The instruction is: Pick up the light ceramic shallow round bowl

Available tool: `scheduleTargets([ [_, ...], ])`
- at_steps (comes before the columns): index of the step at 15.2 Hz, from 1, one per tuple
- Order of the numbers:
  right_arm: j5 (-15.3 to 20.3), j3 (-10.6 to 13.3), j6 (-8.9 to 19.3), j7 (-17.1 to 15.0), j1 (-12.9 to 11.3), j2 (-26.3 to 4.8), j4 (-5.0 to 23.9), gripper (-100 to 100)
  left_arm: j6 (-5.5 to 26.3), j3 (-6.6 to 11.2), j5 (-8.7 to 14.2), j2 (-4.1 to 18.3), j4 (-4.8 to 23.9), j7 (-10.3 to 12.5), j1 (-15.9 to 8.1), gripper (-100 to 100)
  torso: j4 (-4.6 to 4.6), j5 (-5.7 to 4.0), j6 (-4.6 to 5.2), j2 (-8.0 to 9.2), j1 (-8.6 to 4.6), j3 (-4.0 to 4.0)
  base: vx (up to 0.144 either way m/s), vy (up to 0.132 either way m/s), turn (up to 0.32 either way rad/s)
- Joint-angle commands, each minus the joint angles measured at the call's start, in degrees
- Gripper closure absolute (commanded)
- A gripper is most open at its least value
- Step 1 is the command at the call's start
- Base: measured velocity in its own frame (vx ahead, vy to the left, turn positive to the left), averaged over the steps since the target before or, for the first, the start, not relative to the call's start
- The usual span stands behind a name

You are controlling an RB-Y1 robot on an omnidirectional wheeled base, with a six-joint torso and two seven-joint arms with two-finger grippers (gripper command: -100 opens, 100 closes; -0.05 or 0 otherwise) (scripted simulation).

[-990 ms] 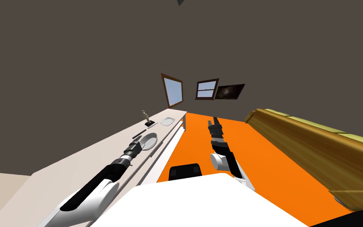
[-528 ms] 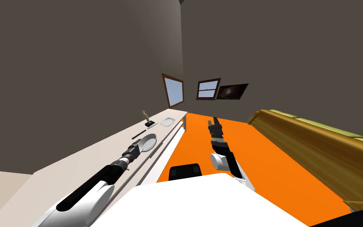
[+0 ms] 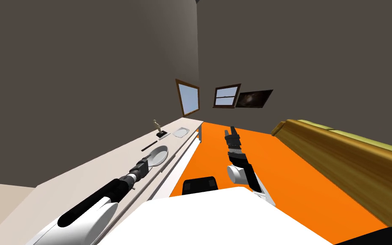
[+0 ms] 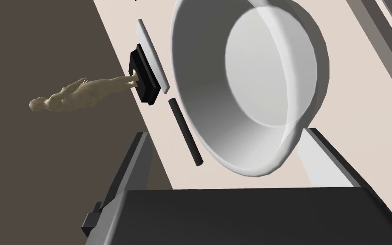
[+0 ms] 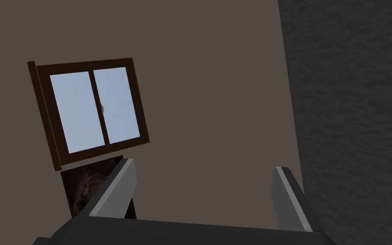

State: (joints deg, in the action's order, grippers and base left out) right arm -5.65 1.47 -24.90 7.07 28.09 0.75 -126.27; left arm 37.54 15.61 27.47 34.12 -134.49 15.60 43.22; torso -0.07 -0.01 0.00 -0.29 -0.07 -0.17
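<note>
My left hand (image 4: 228,135), fingers wide, has drawn back slightly along the bench (image 4: 182,178). The white shallow bowl (image 4: 254,76) rests there, near rim between my fingers, ungripped. I judge closing comes next. My right hand (image 5: 204,166) idles, fingers spread.

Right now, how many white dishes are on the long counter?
2. The round bowl sits at my left hand; a smaller dish lies farther along, past the statuette.

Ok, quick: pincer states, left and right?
Left pincer: open, at the near rim of the bowl, not gripping it.
Right pincer: open, holding nothing.
</note>
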Motion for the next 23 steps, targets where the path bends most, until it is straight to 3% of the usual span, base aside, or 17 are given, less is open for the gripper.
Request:
scheduleTargets([
  [1, 0.00, 0.00, 0.00, 0.00, 0.00, 0.00, 0.00, 0, 2.49, 0.34, 0.61, 0.47, -0.04, 0.24, -0.02, -100, 0.00, 0.00, 0.00, 0.00, 0.00, 0.00, 0.050, -0.018, 0.020],
  [2, 0.00, 0.00, 0.00, 0.00, 0.00, 0.00, 0.00, 0, 3.84, 0.96, 2.03, 1.33, -0.21, 0.65, 0.50, -100, 0.00, 0.00, 0.01, 0.03, 0.01, 0.01, 0.065, -0.023, 0.038],
  [4, 0.00, 0.00, 0.00, 0.00, 0.00, 0.00, 0.00, 0, 5.69, 0.96, 2.03, 1.33, -0.21, 0.65, 0.50, -100, 0.00, 0.00, 0.01, -0.03, 0.00, -0.02, 0.064, -0.026, 0.032],
  [5, 0.00, 0.00, 0.00, 0.00, 0.00, 0.00, 0.00, 0, 7.44, 1.57, 3.39, 2.15, -0.37, 1.03, 1.00, -100, 0.00, 0.00, 0.01, 0.00, 0.00, 0.00, 0.065, -0.027, 0.043],
  [7, 0.00, 0.00, 0.00, 0.00, 0.00, 0.00, 0.00, 0, 8.78, 1.57, 3.39, 2.15, -0.37, 1.03, 1.00, -100, 0.00, -0.01, 0.00, -0.01, -0.02, -0.01, 0.058, -0.024, 0.030],
  [13, 0.00, 0.00, 0.00, 0.00, 0.00, 0.00, 0.00, 0, 16.08, 3.27, 7.17, 4.33, -0.79, 2.11, 2.31, -100, -0.01, 0.00, 0.01, -0.03, 0.01, -0.02, 0.070, -0.019, 0.033],
  [15, 0.00, 0.00, 0.00, 0.00, 0.00, 0.00, 0.00, 0, 17.32, 3.27, 7.17, 4.33, -0.79, 2.11, 2.31, -100, -0.03, 0.00, 0.01, -0.12, 0.01, -0.07, 0.083, -0.014, 0.025],
  [23, 0.00, 0.00, 0.00, 0.00, 0.00, 0.00, 0.00, 0, 26.46, 5.12, 11.22, 6.52, -1.22, 3.27, 3.63, -100, -0.03, 0.00, 0.00, -0.12, 0.03, -0.07, 0.084, -0.018, 0.028],
])
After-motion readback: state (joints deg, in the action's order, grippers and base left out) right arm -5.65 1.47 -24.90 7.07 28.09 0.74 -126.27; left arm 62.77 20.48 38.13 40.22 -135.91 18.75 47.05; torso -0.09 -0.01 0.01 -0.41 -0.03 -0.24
